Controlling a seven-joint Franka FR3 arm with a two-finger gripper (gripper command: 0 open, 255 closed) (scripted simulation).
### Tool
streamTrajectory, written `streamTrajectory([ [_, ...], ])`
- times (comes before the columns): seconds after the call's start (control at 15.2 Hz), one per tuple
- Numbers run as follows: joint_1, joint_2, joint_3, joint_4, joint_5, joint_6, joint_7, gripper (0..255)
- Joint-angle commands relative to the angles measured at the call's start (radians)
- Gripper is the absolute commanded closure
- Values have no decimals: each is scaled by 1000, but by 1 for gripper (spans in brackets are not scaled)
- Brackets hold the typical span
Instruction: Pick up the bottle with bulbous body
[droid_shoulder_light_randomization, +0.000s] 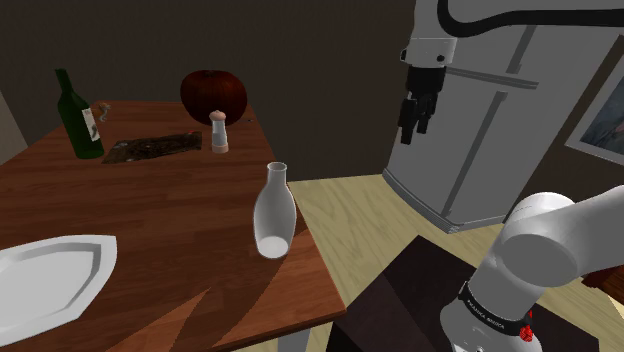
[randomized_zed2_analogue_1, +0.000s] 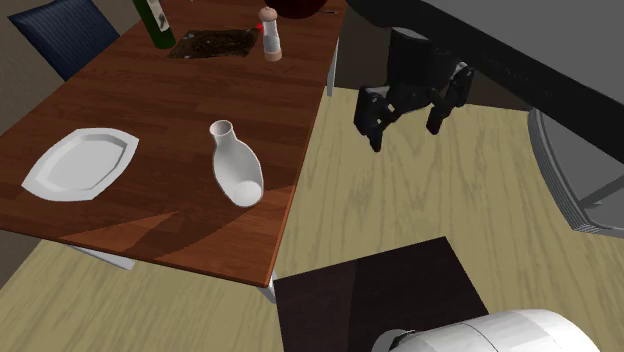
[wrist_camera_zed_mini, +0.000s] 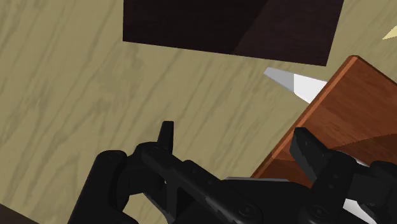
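The bulbous bottle (droid_shoulder_light_randomization: 272, 215) is pale and glassy, with a narrow neck and flared mouth. It stands upright near the wooden table's (droid_shoulder_light_randomization: 170, 215) edge closest to the stand; the second exterior view has the bottle (randomized_zed2_analogue_1: 235, 165) close to that edge too. My black gripper (droid_shoulder_light_randomization: 415, 120) hangs high above the floor, off the table, well apart from the bottle toward the shoulder view's right. The gripper (randomized_zed2_analogue_1: 406, 132) is open. In the wrist view the gripper (wrist_camera_zed_mini: 235, 139) has nothing between its fingers and looks down on floor beside the table corner (wrist_camera_zed_mini: 343, 108).
A white plate (droid_shoulder_light_randomization: 50, 285) lies on the table's near side. At the far side stand a green wine bottle (droid_shoulder_light_randomization: 78, 115), a small shaker (droid_shoulder_light_randomization: 219, 132), a dark mat (droid_shoulder_light_randomization: 150, 147) and a big red apple-like thing (droid_shoulder_light_randomization: 213, 95). A grey fridge (droid_shoulder_light_randomization: 500, 130) rises behind the arm. A blue chair (randomized_zed2_analogue_1: 65, 35) stands nearby.
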Motion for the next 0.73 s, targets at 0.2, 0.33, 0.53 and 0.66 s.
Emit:
streamTrajectory([
  [0.2, 16, 64, 51, 23, 49, 36, 71, 0],
  [0.33, 25, 111, 83, 44, 79, 60, 118, 0],
  [0.53, 38, 188, 131, 85, 116, 95, 186, 0],
  [0.66, 46, 244, 161, 118, 136, 118, 231, 0],
])
